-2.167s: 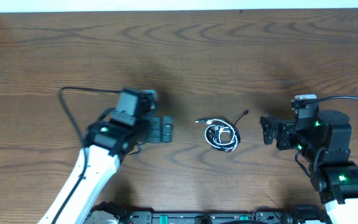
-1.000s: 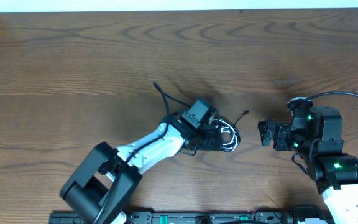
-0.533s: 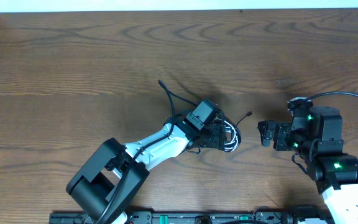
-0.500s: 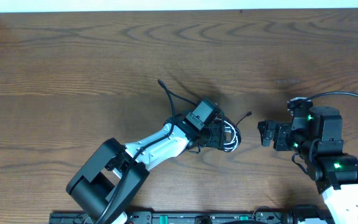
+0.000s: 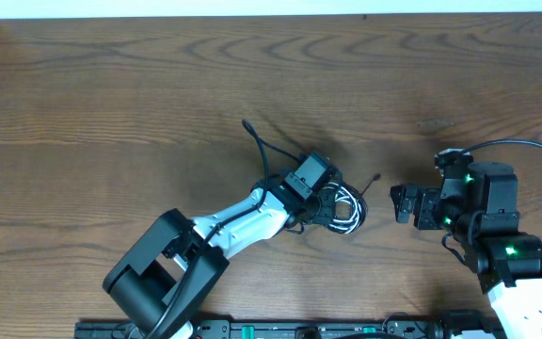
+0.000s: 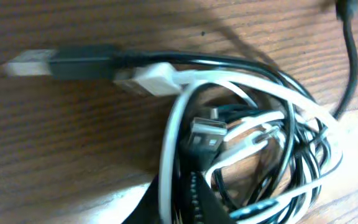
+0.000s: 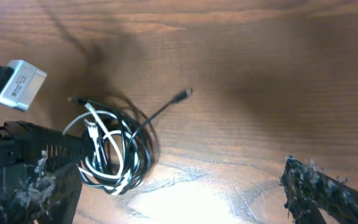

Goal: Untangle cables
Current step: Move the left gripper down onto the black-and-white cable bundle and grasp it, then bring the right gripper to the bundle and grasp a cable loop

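Note:
The cables (image 5: pixel 346 207) lie as one tangled coil of white and black cords at the table's middle. One loose black end (image 5: pixel 375 176) points to the upper right. My left gripper (image 5: pixel 332 209) is at the coil's left side, shut on a white and a black strand. In the left wrist view the cables (image 6: pixel 253 137) fill the frame, and the strands cross my left gripper (image 6: pixel 188 202) at the bottom edge. My right gripper (image 5: pixel 401 202) stands open to the right of the coil, apart from it. From the right wrist the cables (image 7: pixel 114 149) show at left, between the spread fingers of my right gripper (image 7: pixel 173 186).
Bare brown wood surrounds the coil. A silver-tipped black plug (image 6: pixel 27 64) and a white plug (image 6: pixel 151 78) stick out at the coil's upper left. The left arm's own thick black cable (image 5: pixel 257 141) arcs above its wrist. A pale wall edge (image 5: pixel 252 8) bounds the far side.
My left gripper has gone from open to shut on the coil's strands and moved well to the right and down. The loose black end shifted a little. The right arm has not moved.

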Tool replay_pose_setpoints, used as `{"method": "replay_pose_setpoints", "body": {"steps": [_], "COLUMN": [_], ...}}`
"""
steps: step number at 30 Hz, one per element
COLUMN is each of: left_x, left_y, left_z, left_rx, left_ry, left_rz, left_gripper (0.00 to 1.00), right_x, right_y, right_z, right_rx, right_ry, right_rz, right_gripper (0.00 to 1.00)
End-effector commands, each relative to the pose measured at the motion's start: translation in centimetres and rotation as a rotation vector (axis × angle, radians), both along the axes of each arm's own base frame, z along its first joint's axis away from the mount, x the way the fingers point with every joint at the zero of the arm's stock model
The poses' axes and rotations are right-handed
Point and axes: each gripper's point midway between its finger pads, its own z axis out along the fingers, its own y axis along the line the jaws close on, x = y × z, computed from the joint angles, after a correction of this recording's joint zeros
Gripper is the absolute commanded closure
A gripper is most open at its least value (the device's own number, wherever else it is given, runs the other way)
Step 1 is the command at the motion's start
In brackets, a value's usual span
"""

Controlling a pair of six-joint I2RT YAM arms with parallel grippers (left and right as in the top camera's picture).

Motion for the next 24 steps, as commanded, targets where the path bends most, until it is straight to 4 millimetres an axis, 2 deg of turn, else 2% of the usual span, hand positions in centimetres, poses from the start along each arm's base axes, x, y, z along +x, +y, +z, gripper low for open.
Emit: {"method": "replay_pose_setpoints", "body": {"steps": [1, 4, 7, 12, 15, 20, 24], "left_x": [0.5, 0.7, 0.7, 0.3, -0.2, -0.9, -1.4], "left_y": [-0.1, -0.4, -0.4, -0.6, -1.0, -1.9, -3.6], "left_z": [2.0, 4.4, 6.9, 9.7, 10.2, 10.8, 12.4], "left_rx": [-0.006, -0.046, -0.083, -0.144, -0.182, -0.237, -0.346], "left_ry": [-0.069, -0.116, -0.156, -0.186, -0.16, -0.131, -0.126], "left_rz": [-0.051, -0.058, -0.056, -0.065, -0.072, -0.104, -0.159], "left_gripper": [0.92, 0.92, 0.92, 0.92, 0.92, 0.92, 0.92], "right_x": [0.1, -0.2, -0.6, -1.0, -1.1, -1.2, -1.4], "right_y": [0.0, 0.4, 1.7, 3.2, 3.6, 4.0, 4.3], "right_z": [0.5, 0.3, 0.2, -0.5, -1.3, -2.9, -4.3], "right_rx": [0.014, 0.03, 0.093, 0.166, 0.182, 0.207, 0.224], "right_ry": [0.001, 0.018, 0.044, 0.101, 0.143, 0.223, 0.289], "right_rz": [-0.01, 0.004, 0.055, 0.108, 0.117, 0.126, 0.126], "right_gripper": [0.01, 0.01, 0.01, 0.01, 0.01, 0.12, 0.16]}}
